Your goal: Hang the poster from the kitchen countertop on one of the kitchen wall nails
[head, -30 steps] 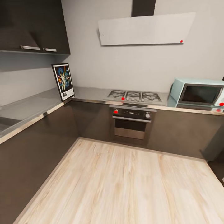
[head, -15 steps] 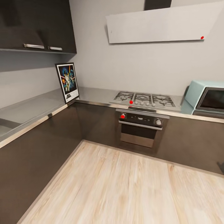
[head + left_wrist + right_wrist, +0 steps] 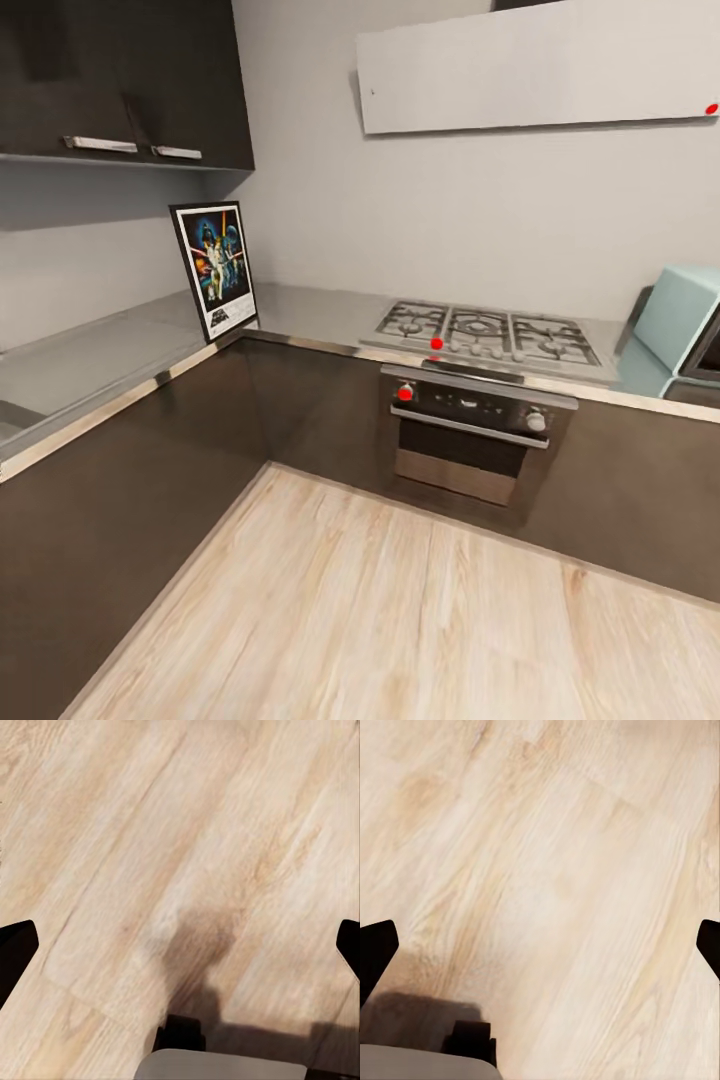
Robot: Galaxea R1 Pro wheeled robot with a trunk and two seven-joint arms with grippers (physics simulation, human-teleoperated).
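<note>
Both fingers (image 3: 15, 952) spread, framed poster (image 3: 215, 268) upright on countertop (image 3: 90, 355)

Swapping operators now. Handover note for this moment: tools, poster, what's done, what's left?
Left tool: open, empty, over wood floor.
Right tool: open, empty, also over floor.
Poster: upright on the kitchen countertop at the inner corner, leaning toward the wall under the dark upper cabinets; gas hob sits further along the counter.
Done: nothing grasped.
Left: drive closer, pick up poster, find a wall nail, hang it. No nail can be made out.
</note>
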